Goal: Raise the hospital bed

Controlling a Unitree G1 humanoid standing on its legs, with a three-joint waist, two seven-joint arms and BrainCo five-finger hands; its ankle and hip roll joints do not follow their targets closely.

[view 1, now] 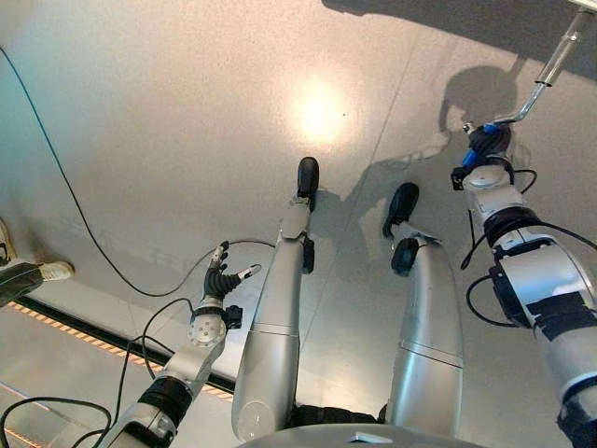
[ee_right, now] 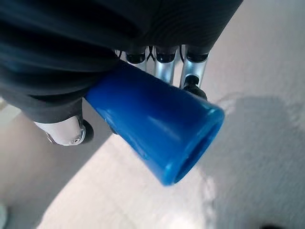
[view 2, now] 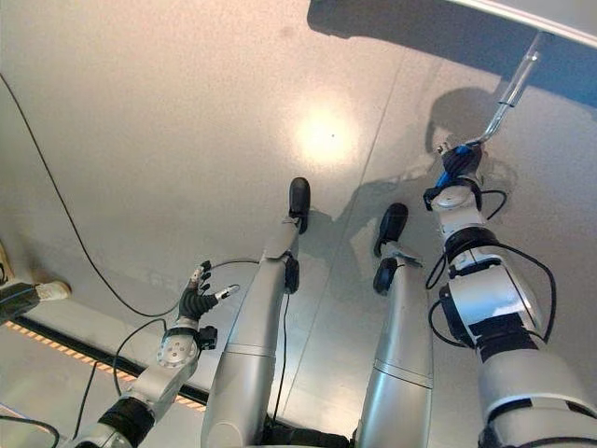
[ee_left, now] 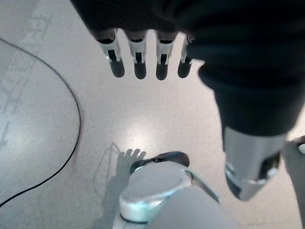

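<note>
Left eye view: the right hand (view 1: 486, 142) is up at the far right, curled round the blue handle (view 1: 487, 129) of a silver crank rod (view 1: 550, 67). The rod bends just past the hand and slants up toward the bed frame edge (view 1: 586, 6) at the top right corner. The bed's shadow darkens the grey floor (view 1: 168, 140) beneath it. The left hand (view 1: 220, 279) hangs low at lower left, well apart from the crank, fingers loosely spread, holding nothing. A person's shoe (view 1: 54, 272) shows at the left edge, beside a dark floor strip (view 1: 84, 327) with an orange dotted line.

Right eye view: same layout. The right hand (view 2: 457, 162) grips the blue handle (view 2: 446, 174); the crank rod (view 2: 519, 79) rises to the pale bed frame edge (view 2: 532, 17) running along the top right. The left hand (view 2: 198, 297) is open over the floor (view 2: 187, 121).

Left wrist view: the left hand (ee_left: 138, 57) shows its fingers (ee_left: 139, 66) straight, side by side in a row, the thumb (ee_left: 248, 167) set apart; nothing between them, bare floor (ee_left: 157, 119) past them.

Right wrist view: the blue handle (ee_right: 157, 129), a tapered hollow-ended grip, lies across the palm of the right hand (ee_right: 71, 71). The fingers (ee_right: 190, 76) wrap behind it and the thumb (ee_right: 66, 133) sits on the other side, clamping it. Floor (ee_right: 267, 57) and shadow lie beyond.
</note>
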